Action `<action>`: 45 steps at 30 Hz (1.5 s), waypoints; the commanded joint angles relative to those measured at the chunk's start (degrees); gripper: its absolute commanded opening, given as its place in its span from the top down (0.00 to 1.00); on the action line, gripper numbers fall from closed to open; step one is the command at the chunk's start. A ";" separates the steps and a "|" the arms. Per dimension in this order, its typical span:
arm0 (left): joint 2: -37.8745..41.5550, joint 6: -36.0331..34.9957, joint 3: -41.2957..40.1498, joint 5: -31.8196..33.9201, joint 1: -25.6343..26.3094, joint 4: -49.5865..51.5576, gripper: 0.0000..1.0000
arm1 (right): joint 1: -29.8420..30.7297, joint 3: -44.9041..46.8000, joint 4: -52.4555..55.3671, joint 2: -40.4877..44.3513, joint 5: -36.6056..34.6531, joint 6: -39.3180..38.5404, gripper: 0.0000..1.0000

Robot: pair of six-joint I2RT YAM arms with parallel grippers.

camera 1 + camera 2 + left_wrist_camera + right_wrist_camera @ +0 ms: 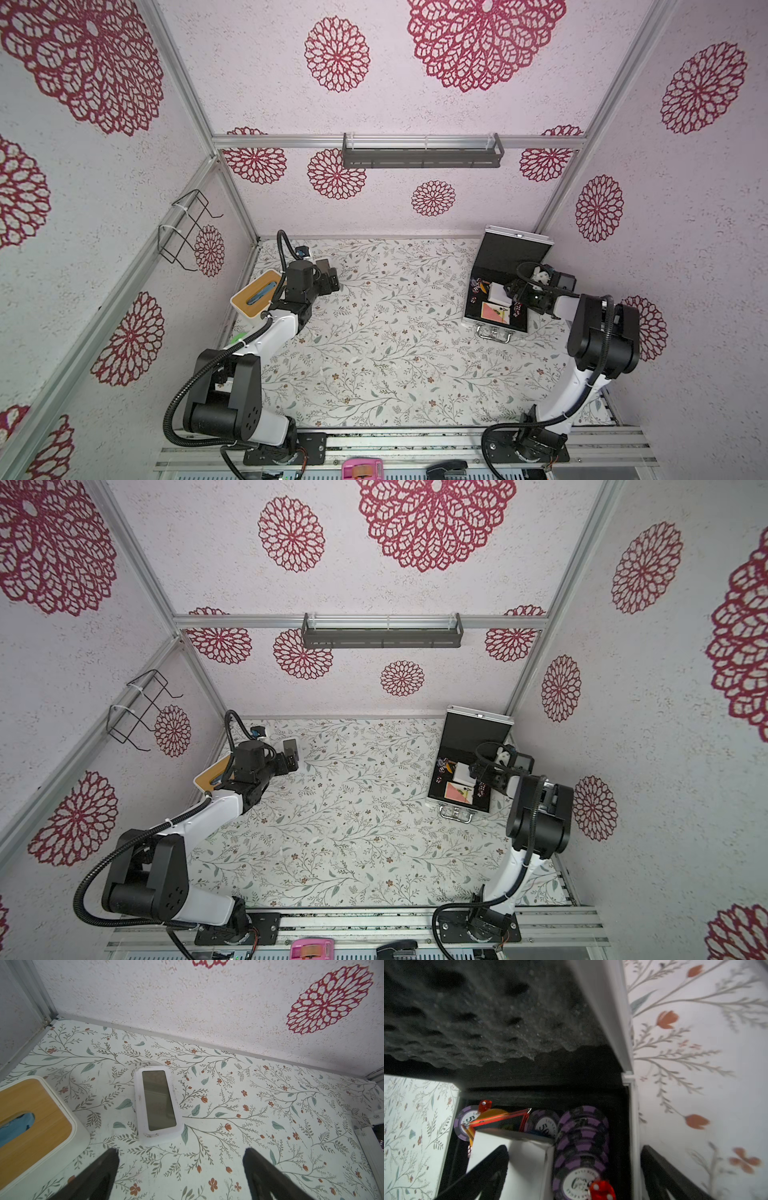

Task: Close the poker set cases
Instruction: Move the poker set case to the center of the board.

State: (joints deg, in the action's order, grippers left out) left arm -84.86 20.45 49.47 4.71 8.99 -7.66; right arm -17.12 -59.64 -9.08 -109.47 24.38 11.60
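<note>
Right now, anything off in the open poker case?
Yes. In the poker case, red dice lie loose on the purple chips, and the white box seems to stand above them; either might foul the lid.

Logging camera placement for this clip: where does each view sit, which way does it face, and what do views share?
Top views: one stereo head high over the near edge, facing down toward the back wall; left arm and right arm show.
Left wrist: on the left arm, facing the white screen device past the open left hand.
Right wrist: on the right arm, facing into the open poker case, past the open right hand.
Shared: poker case in top and right wrist; wood-topped box in top and left wrist.
</note>
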 commanded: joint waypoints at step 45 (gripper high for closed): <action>-0.15 4.43 0.46 2.05 8.83 5.11 0.03 | 36.98 6.68 2.37 3.84 4.12 17.45 0.01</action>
State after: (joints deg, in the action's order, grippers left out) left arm -87.11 23.73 50.61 5.69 17.56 -2.87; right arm 18.39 -55.83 -11.31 -106.85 29.74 25.63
